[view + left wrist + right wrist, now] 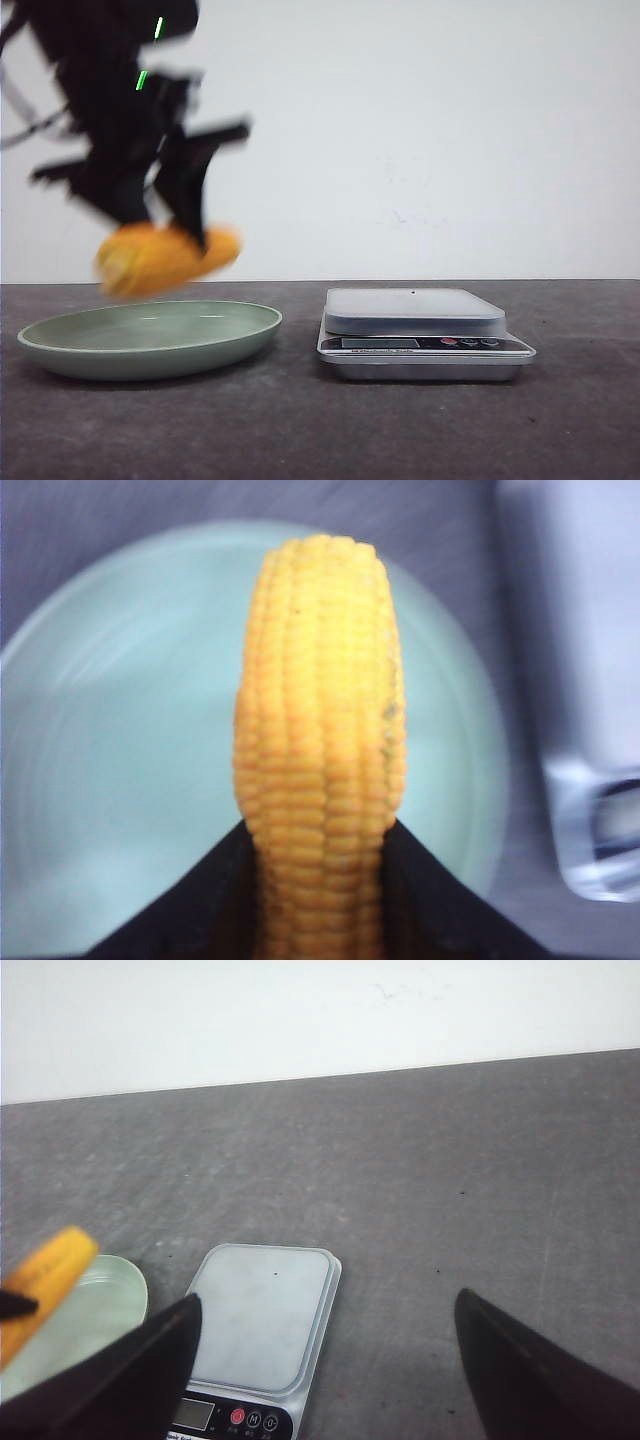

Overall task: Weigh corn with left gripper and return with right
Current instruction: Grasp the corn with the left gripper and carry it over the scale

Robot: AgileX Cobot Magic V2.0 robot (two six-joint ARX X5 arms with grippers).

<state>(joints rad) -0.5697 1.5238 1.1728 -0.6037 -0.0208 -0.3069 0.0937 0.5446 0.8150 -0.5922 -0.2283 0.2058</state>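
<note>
Gripped in the left pincer (pixel 320 880), the corn (pixel 320 750) sticks out lengthwise from between the two black fingers (pixel 205 900), which press on its sides near one end. In the front view that pincer (pixel 165 235) holds the corn (pixel 165 258) in the air, level, just above the middle of the plate (pixel 150 340) and not touching it; the picture is smeared there. Right of the plate, close beside it but apart, stands the scale (pixel 415 325) with its pale platform bare, both on the dark table (pixel 320 430). High above the scale, the right pincer (pixel 325 1360) stands wide, its two dark fingers (pixel 130 1370) well apart with nothing between them. Behind the scale the table runs to a white wall (pixel 450 130).
</note>
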